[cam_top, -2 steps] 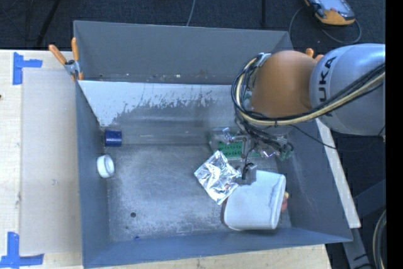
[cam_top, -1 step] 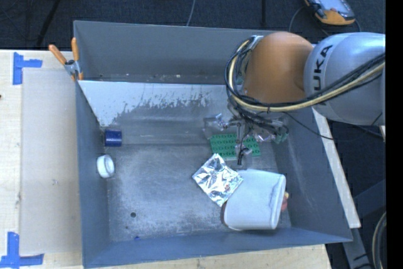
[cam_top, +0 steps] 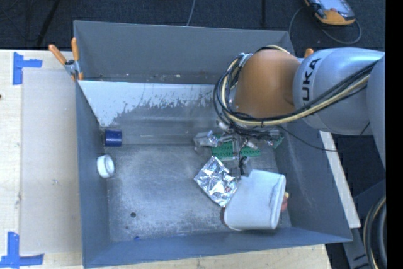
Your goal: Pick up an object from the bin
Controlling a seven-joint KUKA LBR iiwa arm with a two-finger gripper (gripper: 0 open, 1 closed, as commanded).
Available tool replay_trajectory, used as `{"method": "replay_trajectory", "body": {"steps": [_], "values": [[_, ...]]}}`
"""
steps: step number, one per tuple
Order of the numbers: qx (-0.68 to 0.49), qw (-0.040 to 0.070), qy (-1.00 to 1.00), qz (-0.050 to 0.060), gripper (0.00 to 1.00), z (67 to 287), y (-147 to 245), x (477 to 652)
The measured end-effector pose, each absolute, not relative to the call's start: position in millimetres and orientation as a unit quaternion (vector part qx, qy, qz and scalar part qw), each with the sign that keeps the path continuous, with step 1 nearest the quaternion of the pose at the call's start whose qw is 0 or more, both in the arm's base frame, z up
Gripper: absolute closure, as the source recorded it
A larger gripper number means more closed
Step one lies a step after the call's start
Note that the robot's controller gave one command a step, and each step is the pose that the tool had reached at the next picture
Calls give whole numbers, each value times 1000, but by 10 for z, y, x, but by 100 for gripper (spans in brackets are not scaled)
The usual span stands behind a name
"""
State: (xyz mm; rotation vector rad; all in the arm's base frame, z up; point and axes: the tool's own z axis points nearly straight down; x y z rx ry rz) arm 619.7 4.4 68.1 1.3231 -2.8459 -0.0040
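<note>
My gripper hangs low over the bin's right half, near the back wall. Just below it, toward the front, lies a crumpled silver foil packet. A white rounded plastic tub lies on its side to the right of the foil, touching it, in the front right corner. The gripper's lower tip stands right above the spot where the foil and the tub meet. Whether it touches either one is hidden.
A small blue cylinder lies at the far left by the back wall. A white ring-shaped cap sits just in front of it. A small orange-red bit peeks out behind the tub. The arm's orange dome and cables cover the gripper's upper part.
</note>
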Motion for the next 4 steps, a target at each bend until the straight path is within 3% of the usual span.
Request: {"method": "replay_trajectory", "body": {"steps": [1, 2, 3, 4], "values": [[419, 1, -908, -2, 0, 679, 46, 6198], [419, 1, -908, -2, 100, 682, 48, 6201], [417, -5, -909, 2, 100, 1513, 63, 6225], [415, -2, -910, 0, 100, 1679, 71, 6235]]}}
